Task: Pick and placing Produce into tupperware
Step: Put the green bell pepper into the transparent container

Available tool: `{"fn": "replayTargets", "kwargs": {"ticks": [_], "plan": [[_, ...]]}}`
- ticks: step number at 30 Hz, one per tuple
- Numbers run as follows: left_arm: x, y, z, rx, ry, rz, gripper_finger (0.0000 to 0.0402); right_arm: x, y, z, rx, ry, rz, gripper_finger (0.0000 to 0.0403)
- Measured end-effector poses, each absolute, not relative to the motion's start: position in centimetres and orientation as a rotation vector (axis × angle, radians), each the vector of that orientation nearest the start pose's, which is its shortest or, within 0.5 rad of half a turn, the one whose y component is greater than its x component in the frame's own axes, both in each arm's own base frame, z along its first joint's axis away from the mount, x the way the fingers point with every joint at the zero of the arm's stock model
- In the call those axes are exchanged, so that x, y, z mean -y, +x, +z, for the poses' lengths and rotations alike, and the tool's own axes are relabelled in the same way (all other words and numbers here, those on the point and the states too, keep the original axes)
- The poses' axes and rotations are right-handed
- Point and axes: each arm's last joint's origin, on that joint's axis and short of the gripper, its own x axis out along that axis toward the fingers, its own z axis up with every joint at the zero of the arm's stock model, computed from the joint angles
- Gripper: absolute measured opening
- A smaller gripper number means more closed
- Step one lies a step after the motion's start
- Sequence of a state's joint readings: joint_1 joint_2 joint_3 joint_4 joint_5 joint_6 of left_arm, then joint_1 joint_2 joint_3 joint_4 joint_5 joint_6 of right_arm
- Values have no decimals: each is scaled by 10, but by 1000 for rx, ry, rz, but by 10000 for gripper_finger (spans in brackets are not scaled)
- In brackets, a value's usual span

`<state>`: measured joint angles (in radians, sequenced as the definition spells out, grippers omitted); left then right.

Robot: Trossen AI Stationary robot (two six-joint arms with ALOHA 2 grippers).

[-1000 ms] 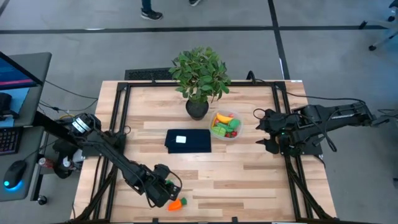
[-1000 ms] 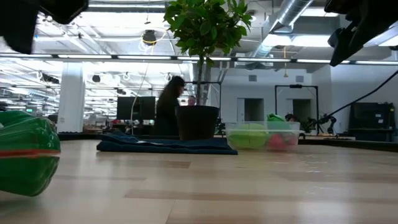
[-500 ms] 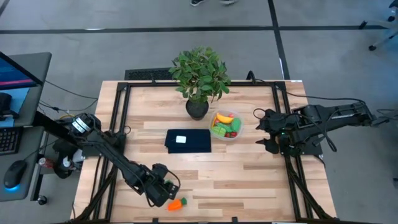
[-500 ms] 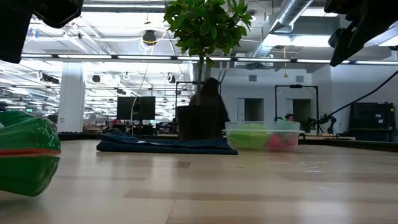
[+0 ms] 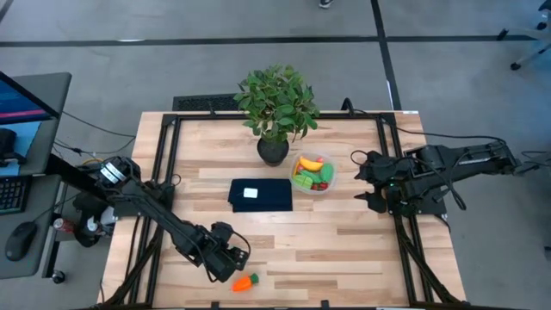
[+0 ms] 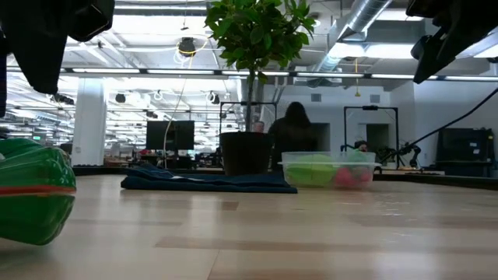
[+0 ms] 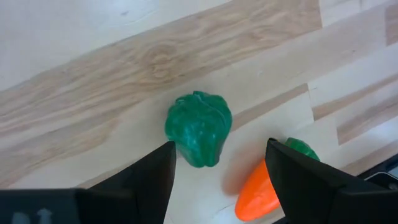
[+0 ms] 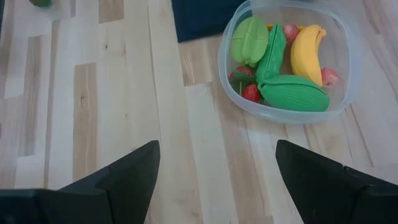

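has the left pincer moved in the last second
Yes. In the high view the left pincer has drawn slightly back from the carrot, toward the dark blue cloth; the carrot lies where it was.

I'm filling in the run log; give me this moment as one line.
left gripper: open above green pepper, carrot beside | right gripper: open, waiting near tupperware | banana: inside

We list a pale wood-grain table (image 5: 344, 250) with light and tan planks. On it: a dark green pepper (image 7: 198, 129); an orange carrot (image 7: 260, 190) with green top; a clear tupperware (image 8: 236, 87) holding a yellow banana (image 8: 308, 51), three bright green pieces (image 8: 292, 93) and small red berries (image 8: 250, 92). We also note a dark navy cloth (image 5: 260, 195) bearing a white label, and a leafy green plant (image 5: 275, 102) in a black pot.
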<state>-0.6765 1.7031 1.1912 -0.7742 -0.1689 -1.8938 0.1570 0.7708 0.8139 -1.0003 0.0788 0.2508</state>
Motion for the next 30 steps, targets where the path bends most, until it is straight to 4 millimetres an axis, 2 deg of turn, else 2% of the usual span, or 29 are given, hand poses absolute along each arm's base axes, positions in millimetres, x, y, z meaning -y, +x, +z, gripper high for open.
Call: {"fn": "replayTargets", "kwargs": {"ticks": [15, 24, 30], "plan": [[198, 254, 203, -1112, -1070, 753, 237, -18, 126, 278, -962, 102, -41, 315], [196, 256, 203, -1083, -1060, 759, 270, -18, 126, 278, -962, 102, -41, 315], [196, 256, 203, -1072, -1043, 753, 275, -18, 126, 278, -962, 102, -41, 315]]}}
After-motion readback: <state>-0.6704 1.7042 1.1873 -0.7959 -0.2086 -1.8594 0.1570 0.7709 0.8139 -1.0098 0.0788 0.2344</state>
